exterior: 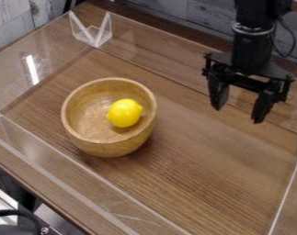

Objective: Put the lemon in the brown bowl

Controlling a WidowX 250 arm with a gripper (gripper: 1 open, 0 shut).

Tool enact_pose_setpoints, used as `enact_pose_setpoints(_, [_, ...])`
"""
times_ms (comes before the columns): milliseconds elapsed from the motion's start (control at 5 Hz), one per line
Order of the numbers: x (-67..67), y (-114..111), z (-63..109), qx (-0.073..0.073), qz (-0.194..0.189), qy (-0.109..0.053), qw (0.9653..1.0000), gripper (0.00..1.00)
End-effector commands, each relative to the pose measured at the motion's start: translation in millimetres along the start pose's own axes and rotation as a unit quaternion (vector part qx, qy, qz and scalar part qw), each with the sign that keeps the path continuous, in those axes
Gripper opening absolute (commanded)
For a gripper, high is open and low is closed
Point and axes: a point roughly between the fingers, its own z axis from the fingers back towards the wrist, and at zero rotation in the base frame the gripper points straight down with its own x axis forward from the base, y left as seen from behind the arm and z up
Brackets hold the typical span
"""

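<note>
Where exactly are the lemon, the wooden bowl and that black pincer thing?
lemon (125, 113): camera view, middle of the yellow fruit.
brown bowl (94, 140): camera view, front outer wall.
pincer (242, 101): camera view, midway between its open fingertips.

No text, label, brand, number or sign can be read anywhere in the camera view.
</note>
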Motion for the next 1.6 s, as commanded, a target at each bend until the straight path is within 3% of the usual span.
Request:
enact_pose_setpoints(0, [6.7,-4.5,13.4,-0.008,-0.011,-0.032,0.9994,1.00])
enact_pose_setpoints(1400, [10.1,6.9,28.3,-0.021,-0.001,-0.071,0.9972,1.00])
